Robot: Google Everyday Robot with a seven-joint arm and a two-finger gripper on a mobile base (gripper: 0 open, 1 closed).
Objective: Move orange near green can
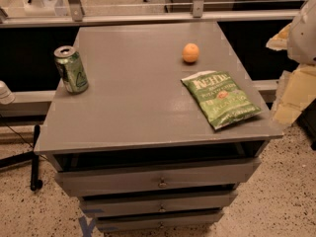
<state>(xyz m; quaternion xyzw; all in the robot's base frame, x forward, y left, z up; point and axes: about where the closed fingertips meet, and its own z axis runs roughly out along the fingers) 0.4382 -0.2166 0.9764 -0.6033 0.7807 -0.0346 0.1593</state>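
Observation:
The orange (190,53) sits on the grey cabinet top (133,102), toward the back right. The green can (71,69) stands upright near the cabinet's left edge, far from the orange, with its silver top showing. My gripper (292,98) shows as pale white and beige parts at the right edge of the camera view. It is off the cabinet's right side, lower right of the orange and apart from it, and it holds nothing that I can see.
A flat green chip bag (220,98) lies on the right front of the cabinet top, just in front of the orange. The cabinet has drawers (160,181) below. A railing (148,18) runs behind it. A black stand (34,157) is on the floor at left.

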